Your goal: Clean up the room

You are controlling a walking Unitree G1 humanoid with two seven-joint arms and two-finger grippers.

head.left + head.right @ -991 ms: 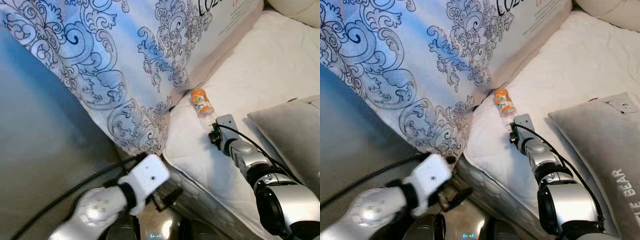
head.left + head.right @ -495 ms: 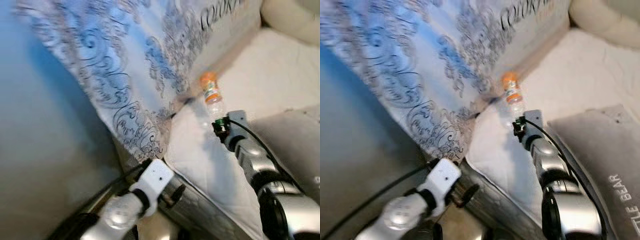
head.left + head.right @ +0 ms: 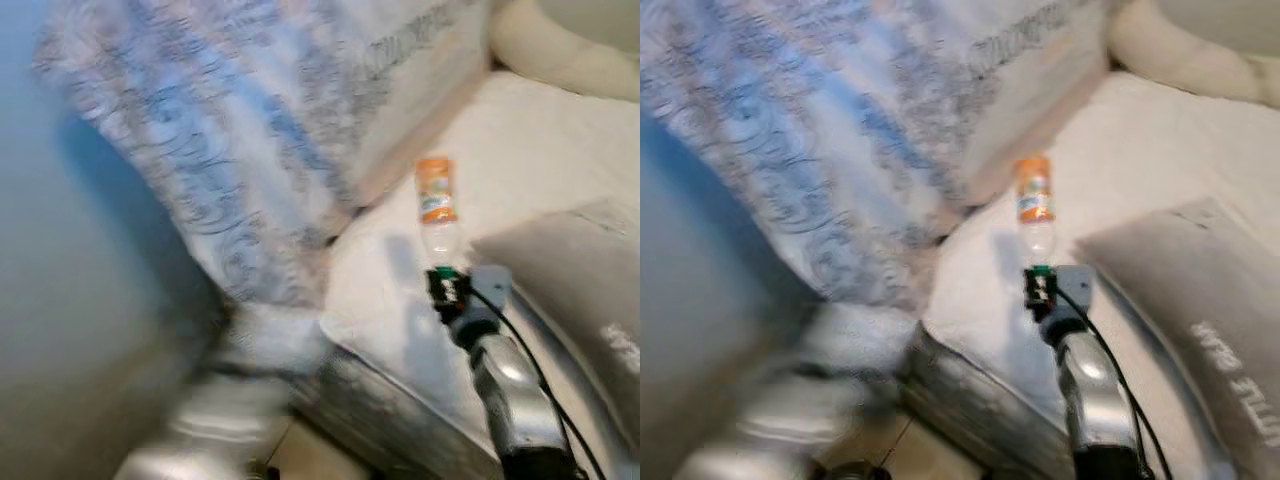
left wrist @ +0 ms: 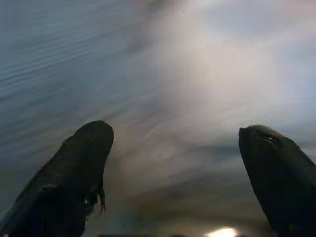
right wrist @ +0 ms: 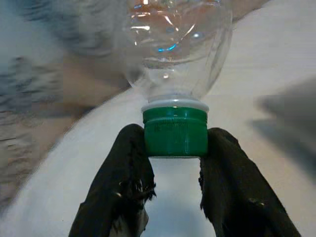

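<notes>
The right gripper (image 5: 174,163) pinches the green screw cap (image 5: 175,131) of a clear plastic bottle with an orange label (image 3: 436,203); its two black fingers (image 5: 123,177) press against opposite sides of the cap, spread just as wide as the cap. In the head views the bottle is held up above the white quilted mattress (image 3: 520,160), running from the gripper toward 12 o'clock, label end farthest from the robot. A large blue-and-white patterned pillow (image 3: 250,130) stands at about 10 o'clock from the bottle, near it, and a grey cushion with printed lettering (image 3: 1200,320) lies at about 4 o'clock, just beside the right arm. A cream bolster (image 3: 1190,60) sits at 1 o'clock, well apart.

The left gripper (image 4: 173,163) has its fingers spread wide with nothing between them, facing a blurred blue-grey surface. The left arm (image 3: 220,420) is a blur at the mattress's near corner, around 8 o'clock from the bottle.
</notes>
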